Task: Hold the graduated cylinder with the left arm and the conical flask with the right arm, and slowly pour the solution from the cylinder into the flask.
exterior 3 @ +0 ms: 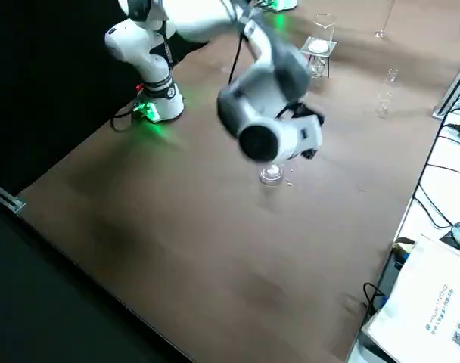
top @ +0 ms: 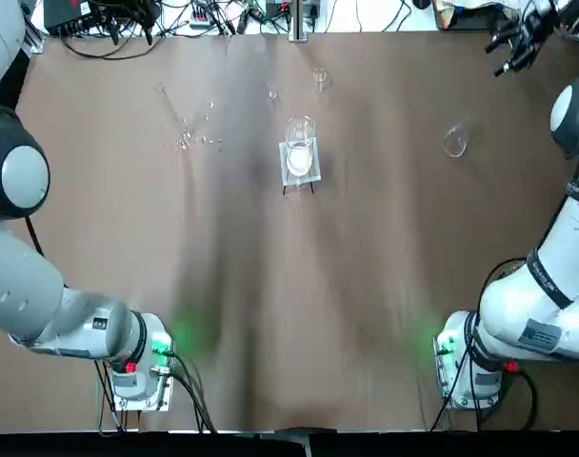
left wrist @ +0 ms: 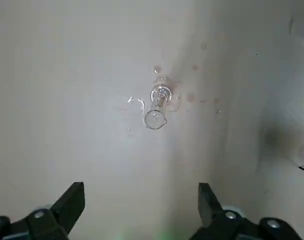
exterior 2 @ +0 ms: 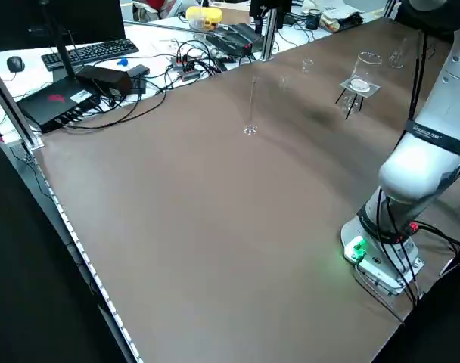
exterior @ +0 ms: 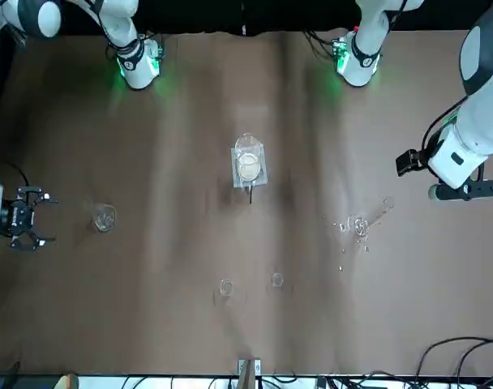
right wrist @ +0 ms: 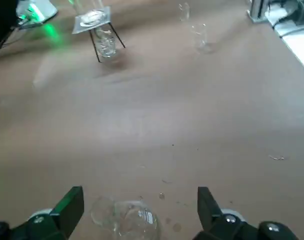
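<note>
The left claw (exterior: 412, 162) hangs over the counter (exterior: 182, 324) on the robot's left side, with its two fingers (left wrist: 72, 206) spread apart and nothing between them; the right claw (exterior: 42, 219) is out on the robot's right side, its fingers (right wrist: 69, 210) also apart and holding nothing. The tall measuring tube (exterior 2: 251, 112) stands upright on its round foot on the left part of the counter, near the left claw but not touching it; clear drops (exterior: 341, 228) lie scattered around its foot. The cone flask (top: 456, 142) is on the counter at the robot's right, near the right claw and apart from it; a few small drops (exterior 3: 289, 181) lie just beside it. The flask and the tube are well apart; between them, near the middle of the counter, a clear beaker (exterior 2: 365, 66) sits on a white square stand (exterior 2: 359, 88) with thin dark legs, and another clear glass vessel (right wrist: 106, 43) shows beneath the stand. Two little glass pieces (top: 321, 79) are farther from the arm bases than the stand, set apart from each other; cables (exterior 2: 158, 94), a keyboard (exterior 2: 86, 53) and dark boxes (exterior 2: 57, 102) lie past the counter's far edge.
</note>
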